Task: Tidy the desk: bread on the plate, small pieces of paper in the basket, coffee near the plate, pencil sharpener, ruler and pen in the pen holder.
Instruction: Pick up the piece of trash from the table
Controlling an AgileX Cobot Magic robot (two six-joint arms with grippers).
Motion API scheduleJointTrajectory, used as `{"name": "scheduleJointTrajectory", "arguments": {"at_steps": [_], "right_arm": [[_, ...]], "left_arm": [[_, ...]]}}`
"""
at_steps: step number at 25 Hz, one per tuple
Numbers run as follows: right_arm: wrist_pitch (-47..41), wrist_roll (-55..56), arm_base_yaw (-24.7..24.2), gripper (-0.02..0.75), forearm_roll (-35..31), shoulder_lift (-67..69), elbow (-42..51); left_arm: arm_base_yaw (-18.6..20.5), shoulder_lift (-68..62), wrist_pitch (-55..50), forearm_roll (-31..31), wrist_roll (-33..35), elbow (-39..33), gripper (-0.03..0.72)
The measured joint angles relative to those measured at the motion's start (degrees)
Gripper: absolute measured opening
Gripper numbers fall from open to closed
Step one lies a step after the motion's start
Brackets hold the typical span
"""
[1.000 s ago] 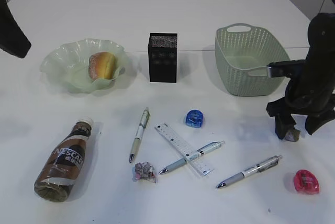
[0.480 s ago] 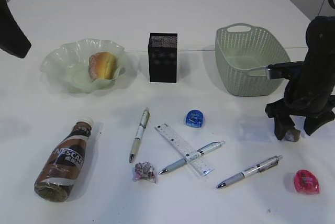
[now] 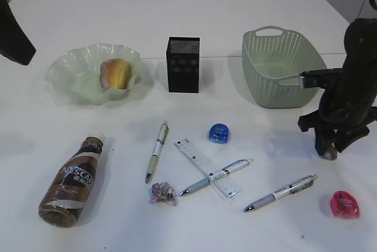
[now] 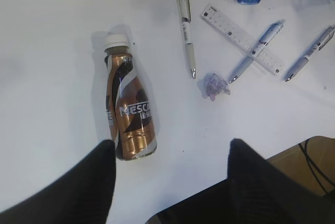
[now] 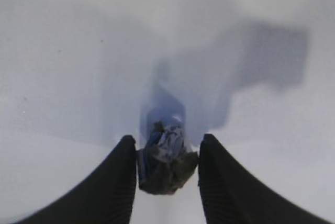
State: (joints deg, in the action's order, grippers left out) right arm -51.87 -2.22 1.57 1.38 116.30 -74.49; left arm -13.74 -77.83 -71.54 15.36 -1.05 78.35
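Right tool point(image 5: 166, 169) pinching a paper scrap point(image 5: 165, 158) on the tabletop point(image 3: 194, 5), near the basket point(image 3: 281, 75).
Fingers touch both sides of the crumpled scrap, so I read it as gripped, still down on the surface. Risk: the wad is small and squashy and sits low in the tips, so it could slip out on the lift or fall short of the basket rim. Right arm stands upright over the scrap, tool pointing straight down. Left tool point(image 4: 170, 182) hangs wide and empty above the coffee bottle point(image 4: 127, 111), which lies on its side.
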Motion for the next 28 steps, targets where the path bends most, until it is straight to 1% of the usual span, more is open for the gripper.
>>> {"name": "scheduleJointTrajectory", "arguments": {"at_steps": [1, 3, 5, 6, 9, 10, 19, 21, 23, 24, 25, 28], "right_arm": [[0.0, 0.0, 0.0, 0.323, 0.0, 0.0, 0.0], [0.1, 0.0, 0.0, 0.267, -0.2, 0.0, 0.0], [0.1, 0.1, 0.0, 0.233, -0.3, 0.0, 0.0], [0.1, 0.1, 0.0, 0.195, -0.4, 0.0, 0.0], [0.1, 0.1, 0.0, 0.195, -0.4, 0.0, 0.0], [0.1, 0.1, 0.0, 0.173, -0.4, 0.0, 0.0], [-1.7, 0.1, 0.0, 0.169, -1.4, 0.0, 0.0], [-1.7, 0.1, 0.0, 0.154, -1.4, 0.0, 0.0], [-1.8, 0.1, 0.0, 0.101, -1.7, 0.0, 0.0], [-1.8, 0.1, 0.0, 0.101, -1.7, 0.0, 0.0], [-1.8, 0.1, 0.0, 0.077, -1.7, 0.0, 0.0], [-2.2, 0.1, 0.0, 0.069, -1.7, 0.0, -0.1]], "left_arm": [[0.0, 0.0, 0.0, 0.1, 0.0, 0.0, 0.474], [0.0, 0.0, 0.0, 0.5, 0.0, 0.0, 0.473], [0.0, 0.0, 0.0, 1.0, 0.0, 0.0, 0.468], [0.0, 0.0, 0.0, 1.2, 0.0, 0.0, 0.465], [0.0, 0.0, 0.0, 1.3, 0.0, 0.0, 0.459], [0.0, 0.0, 0.0, 1.3, 0.0, 0.0, 0.458], [0.0, 0.0, 0.0, 1.4, 0.0, 0.0, 0.456], [0.0, 0.0, 0.0, 1.4, 0.0, 0.0, 0.456], [0.0, 0.0, 0.0, 1.4, 0.0, 0.0, 0.457], [0.0, 0.0, 0.0, 1.4, 0.0, 0.0, 0.456], [0.0, 0.0, 0.0, 1.4, 0.0, 0.0, 0.456], [0.0, 0.0, 0.0, 1.4, 0.0, 0.0, 0.456]]}}
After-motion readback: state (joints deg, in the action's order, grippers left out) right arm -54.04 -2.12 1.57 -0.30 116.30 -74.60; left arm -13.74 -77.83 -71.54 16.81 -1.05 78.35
